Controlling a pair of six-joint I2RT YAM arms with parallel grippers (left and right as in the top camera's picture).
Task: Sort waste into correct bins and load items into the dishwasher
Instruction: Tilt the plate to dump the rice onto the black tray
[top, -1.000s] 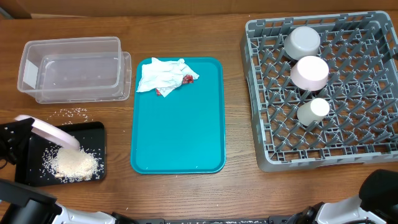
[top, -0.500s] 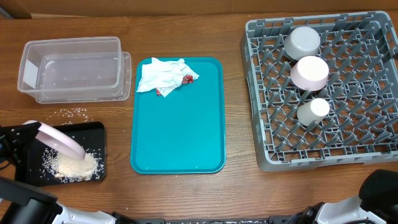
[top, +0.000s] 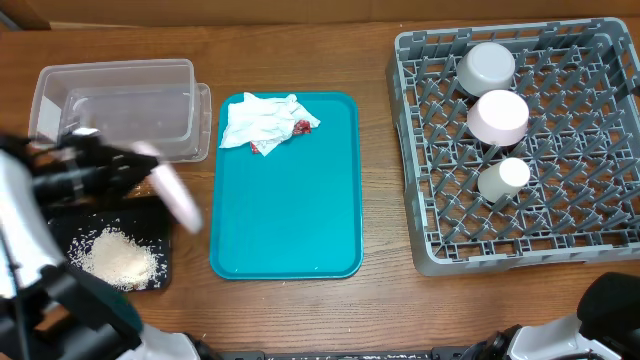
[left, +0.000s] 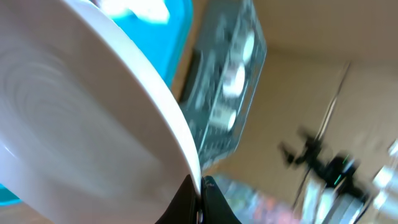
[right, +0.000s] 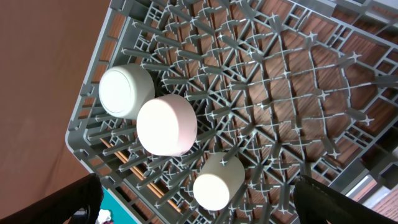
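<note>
A brown wooden desk (top: 380, 300) is carrying everything here. The grey dish rack (top: 560, 215) is taking up its right side, and the right wrist view is looking down onto that grid of pegs. A teal tray (top: 290, 210) is lying in the middle, and a clear tub (top: 120, 110) is standing at the back left, just beside the teal tray's far corner. A black tray (top: 150, 225) is lying at the front left, in front of the tub.

The left hand (left: 198, 200) is pinching the rim of a large white plate (top: 178, 195) between narrow, closed fingers. In the overhead view, both arm and plate are showing blurred. The plate is hanging tilted and nearly edge-on, off the desk, over the strip between the black tray and the teal tray.

In the rack, a grey bowl (top: 485, 65) is sitting at the back, a white bowl (top: 498, 117) just in front of it, and a small white cup (top: 503, 178) nearer still, the three forming a row along the rack's left half.

A crumpled white napkin (top: 262, 122) with red bits is lying at the far end of the teal tray. A pile of rice (top: 118, 262) is sitting in the black tray.

The right hand (right: 196, 183) is standing wide open and holding nothing
</note>
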